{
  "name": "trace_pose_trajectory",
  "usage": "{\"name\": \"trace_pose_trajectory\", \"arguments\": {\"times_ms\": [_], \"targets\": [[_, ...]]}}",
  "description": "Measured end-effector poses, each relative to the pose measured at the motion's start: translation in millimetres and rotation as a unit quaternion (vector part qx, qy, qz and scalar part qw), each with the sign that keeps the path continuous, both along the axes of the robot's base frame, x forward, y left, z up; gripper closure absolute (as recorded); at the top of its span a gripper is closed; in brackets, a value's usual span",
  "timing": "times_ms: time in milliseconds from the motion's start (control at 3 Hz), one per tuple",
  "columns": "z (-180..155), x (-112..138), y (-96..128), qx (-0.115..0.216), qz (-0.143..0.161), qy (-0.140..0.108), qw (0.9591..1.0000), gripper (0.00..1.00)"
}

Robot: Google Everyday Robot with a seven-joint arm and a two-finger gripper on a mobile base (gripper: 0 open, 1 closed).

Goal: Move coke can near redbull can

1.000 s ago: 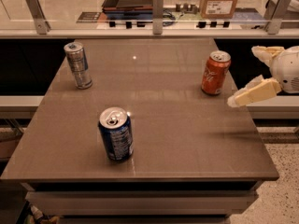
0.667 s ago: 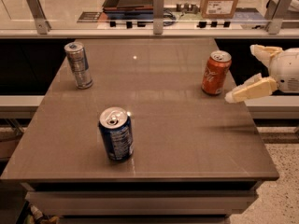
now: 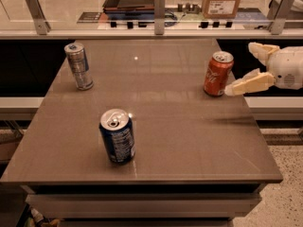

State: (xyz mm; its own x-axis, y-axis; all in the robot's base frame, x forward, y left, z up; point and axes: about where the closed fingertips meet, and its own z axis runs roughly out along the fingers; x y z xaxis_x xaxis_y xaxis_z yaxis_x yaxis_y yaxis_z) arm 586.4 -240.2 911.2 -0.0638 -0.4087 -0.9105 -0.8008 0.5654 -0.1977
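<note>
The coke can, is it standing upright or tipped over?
Upright: the coke can stands on its base on the table, silver top up. The gripper is close beside it, jaws open.

grey-brown glossy table [image 3: 189, 141], speckled floor [image 3: 285, 197] at right, pale counter [image 3: 61, 13] with cardboard box [image 3: 221, 1] behind.

no text reads clearly. the coke can [image 3: 217, 74] carries white script, the dark blue can [image 3: 117, 136] white print, the cardboard box [image 3: 220, 1] a white label, all illegible. the gripper [image 3: 239, 69] sits just right of the coke can, fingers spread.
</note>
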Motion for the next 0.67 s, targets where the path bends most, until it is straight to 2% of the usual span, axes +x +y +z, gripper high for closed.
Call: {"name": "trace_pose_trajectory", "arguments": {"times_ms": [667], "targets": [[-15,20,5,0.024,0.008,0.041,0.9988,0.00]]}}
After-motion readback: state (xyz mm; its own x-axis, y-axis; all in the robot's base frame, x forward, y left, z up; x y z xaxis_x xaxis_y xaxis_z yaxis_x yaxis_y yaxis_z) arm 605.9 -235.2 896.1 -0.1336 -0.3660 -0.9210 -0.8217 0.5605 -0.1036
